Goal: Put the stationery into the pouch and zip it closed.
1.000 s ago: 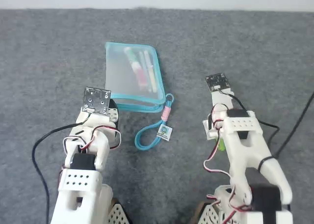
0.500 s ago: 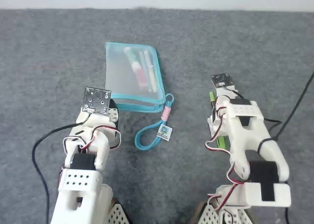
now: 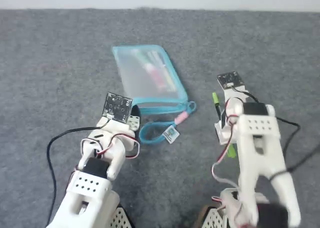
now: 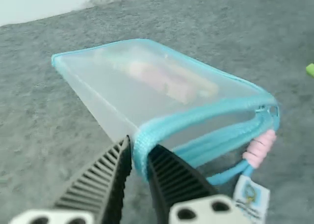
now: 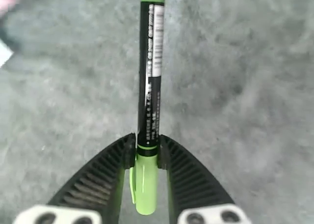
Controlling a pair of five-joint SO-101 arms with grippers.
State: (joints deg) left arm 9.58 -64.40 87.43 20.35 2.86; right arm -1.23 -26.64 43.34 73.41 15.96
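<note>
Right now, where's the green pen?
The green pen is clamped in the right gripper, on the right side of the high view, just right of the zipper end of the pouch.

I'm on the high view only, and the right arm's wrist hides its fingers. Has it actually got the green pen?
Observer: Yes. The right wrist view shows the right gripper shut on the pen, pinching it where the black barrel meets the green cap.
Operator: And the left arm, is it on the pouch?
Observer: The left wrist view shows the left gripper shut on the pouch, at a corner of its teal zipper edge.
</note>
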